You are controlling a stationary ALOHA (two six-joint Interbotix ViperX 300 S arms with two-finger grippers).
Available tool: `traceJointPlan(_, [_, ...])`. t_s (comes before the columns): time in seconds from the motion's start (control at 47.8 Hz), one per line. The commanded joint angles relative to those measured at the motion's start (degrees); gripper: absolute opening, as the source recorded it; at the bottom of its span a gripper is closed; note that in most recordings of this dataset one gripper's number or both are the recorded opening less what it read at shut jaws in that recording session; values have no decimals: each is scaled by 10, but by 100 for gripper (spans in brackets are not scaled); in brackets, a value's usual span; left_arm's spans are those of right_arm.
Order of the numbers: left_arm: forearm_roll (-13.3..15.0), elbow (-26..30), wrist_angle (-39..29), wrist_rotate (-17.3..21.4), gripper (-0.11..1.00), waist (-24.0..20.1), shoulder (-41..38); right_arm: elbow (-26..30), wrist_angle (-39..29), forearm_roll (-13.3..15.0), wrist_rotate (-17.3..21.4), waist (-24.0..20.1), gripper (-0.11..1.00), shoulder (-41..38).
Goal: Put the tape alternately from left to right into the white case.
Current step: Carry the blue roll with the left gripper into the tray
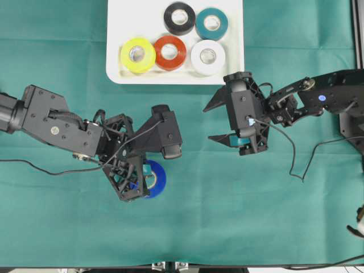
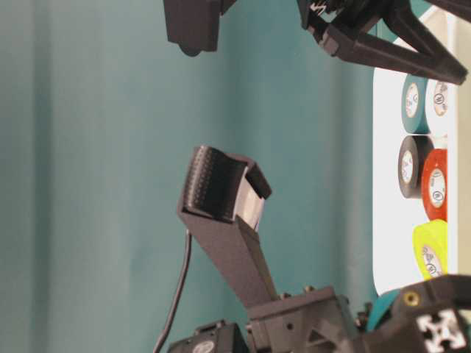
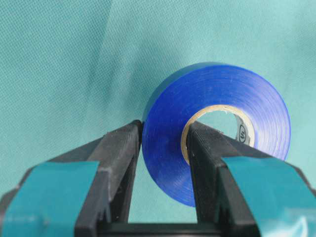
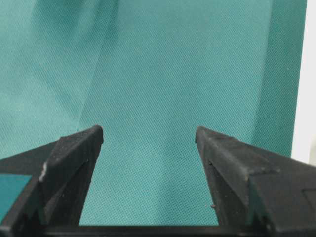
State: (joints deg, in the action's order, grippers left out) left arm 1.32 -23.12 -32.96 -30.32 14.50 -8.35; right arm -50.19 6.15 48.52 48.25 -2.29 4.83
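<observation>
Left gripper (image 3: 163, 148) pinches the blue roll's (image 3: 217, 128) wall (one finger through the core), out over the cloth short of the case (image 1: 116, 57). Lift clear, carry level, set it beside the five. Right gripper (image 4: 148, 143) spread, empty.

Five rolls lay in the white case (image 1: 116, 34) at the far edge of the counter (image 1: 51, 62): two behind, three in front. The sixth roll (image 1: 156, 181) was above the counter, near the front, between the left claw's (image 1: 142, 177) fingers. The right claw (image 1: 211, 122) was beside the case's near right corner.
</observation>
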Motion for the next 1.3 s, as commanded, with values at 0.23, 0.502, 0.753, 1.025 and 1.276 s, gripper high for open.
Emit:
traceJointPlan(0.23, [-3, -44, -12, 32, -2, -47, 63, 7, 4, 0, 1, -1, 83, 12])
traceJointPlan(0.502, [-3, -97, -4, 47, -2, -122, 107, 6, 4, 0, 2, -1, 83, 13])
traceJointPlan(0.753, [-3, -97, 14, 117, -2, -186, 120, 8, 4, 0, 2, -1, 83, 12])
traceJointPlan(1.025, [-3, -80, 39, 210, -2, -264, 119, 11, 4, 0, 2, -1, 83, 12])
traceJointPlan(1.276, [-3, -71, 83, 247, -2, -343, 107, 11, 3, 0, 2, -1, 83, 12])
